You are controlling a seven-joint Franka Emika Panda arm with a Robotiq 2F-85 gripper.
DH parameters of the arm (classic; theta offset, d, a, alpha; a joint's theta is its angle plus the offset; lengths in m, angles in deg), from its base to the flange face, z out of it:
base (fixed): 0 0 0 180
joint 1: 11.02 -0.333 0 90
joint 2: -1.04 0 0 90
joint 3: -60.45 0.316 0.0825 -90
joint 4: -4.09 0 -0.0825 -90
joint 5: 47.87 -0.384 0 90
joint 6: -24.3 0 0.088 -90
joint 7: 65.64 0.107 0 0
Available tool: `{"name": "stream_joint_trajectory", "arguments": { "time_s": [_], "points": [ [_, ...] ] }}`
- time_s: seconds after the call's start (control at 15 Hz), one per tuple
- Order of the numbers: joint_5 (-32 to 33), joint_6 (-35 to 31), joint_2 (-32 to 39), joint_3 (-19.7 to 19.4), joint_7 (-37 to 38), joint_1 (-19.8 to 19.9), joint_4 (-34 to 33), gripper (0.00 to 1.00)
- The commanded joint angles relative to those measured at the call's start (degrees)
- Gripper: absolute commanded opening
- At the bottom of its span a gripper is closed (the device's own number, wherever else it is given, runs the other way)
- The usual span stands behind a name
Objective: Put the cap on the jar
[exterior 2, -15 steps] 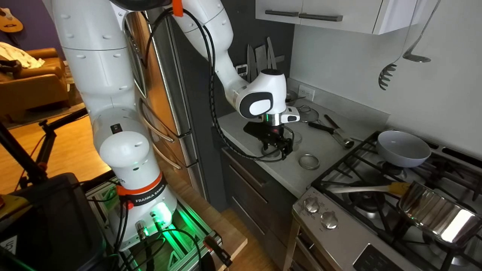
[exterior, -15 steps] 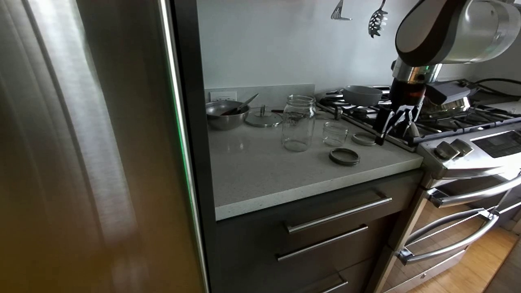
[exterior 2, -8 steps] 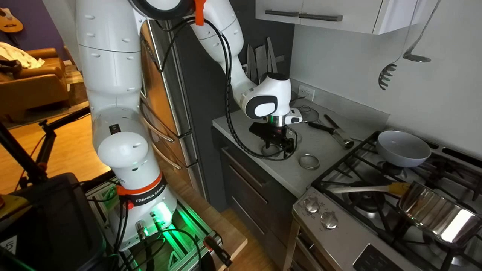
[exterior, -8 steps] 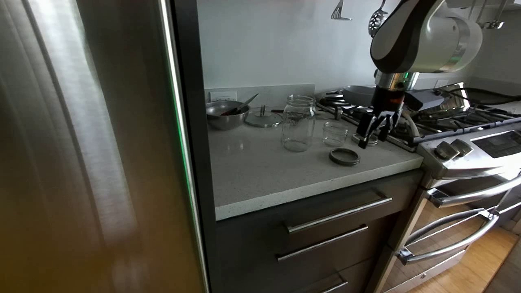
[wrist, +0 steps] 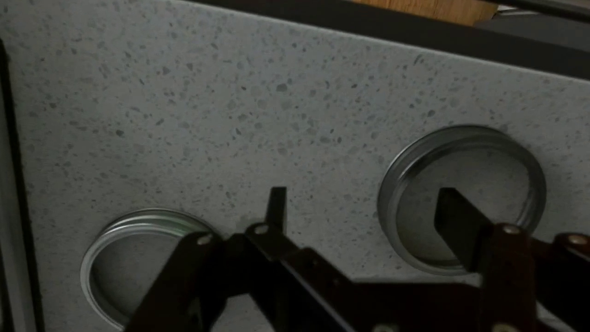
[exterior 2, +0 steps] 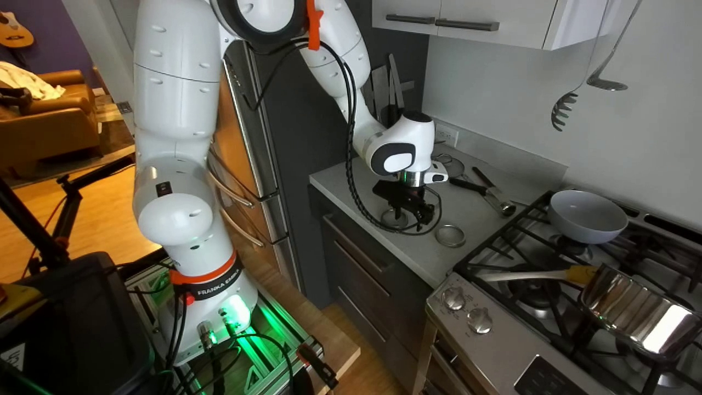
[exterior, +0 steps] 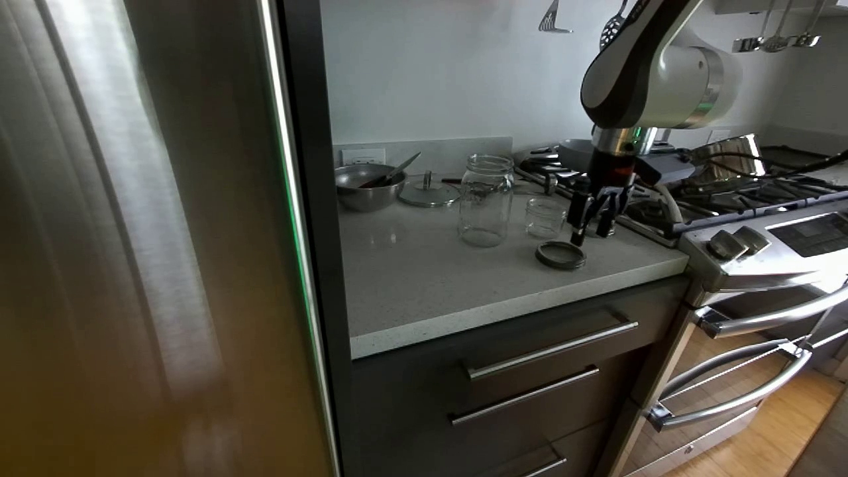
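Note:
The cap (exterior: 560, 265) is a dark flat ring-shaped lid lying on the counter near its front edge; it also shows in the wrist view (wrist: 389, 198). A similar round lid (exterior 2: 450, 246) lies toward the stove, also in the wrist view (wrist: 88, 272). The jar (exterior: 485, 212) is the tall clear glass one, upright and uncovered, left of the gripper in an exterior view; the arm hides it in an exterior view. My gripper (exterior: 591, 237) is open and empty above the counter. In the wrist view its fingertips (wrist: 362, 190) are apart; the right one overlaps the cap.
A short clear glass (exterior: 545, 218) stands between the jar and the gripper. A metal bowl (exterior: 371, 193) and a glass pan lid (exterior: 429, 193) sit at the back. The stove beside the counter holds a white bowl (exterior 2: 588, 216) and a steel saucepan (exterior 2: 639, 312).
My gripper has moved away from the stove side toward the cap, leftward and slightly lower in an exterior view. It has begun to close but is still mostly open. The jar, the cap and the other lid have not moved.

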Motion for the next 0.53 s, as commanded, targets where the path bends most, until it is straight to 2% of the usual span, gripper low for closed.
{"name": "stream_joint_trajectory", "arguments": {
  "time_s": [0.0,0.07,0.13,0.2,0.27,0.33,0.47],
  "points": [
    [-1.59,2.66,2.31,2.47,-2.04,2.43,-2.92,0.51],
    [-1.63,3.2,2.68,2.77,-2.0,2.58,-3.36,0.47],
    [-1.65,3.55,2.97,3.05,-2.05,2.73,-3.68,0.61],
    [-1.52,3.94,3.39,3.22,-1.9,2.72,-4.06,0.79],
    [-1.5,4.1,3.7,3.41,-1.89,2.81,-4.34,0.81],
    [-1.37,4.21,4.02,3.52,-1.8,2.8,-4.6,0.72],
    [-1.06,4.27,4.39,3.55,-1.65,2.73,-4.81,0.46]
  ]
}}
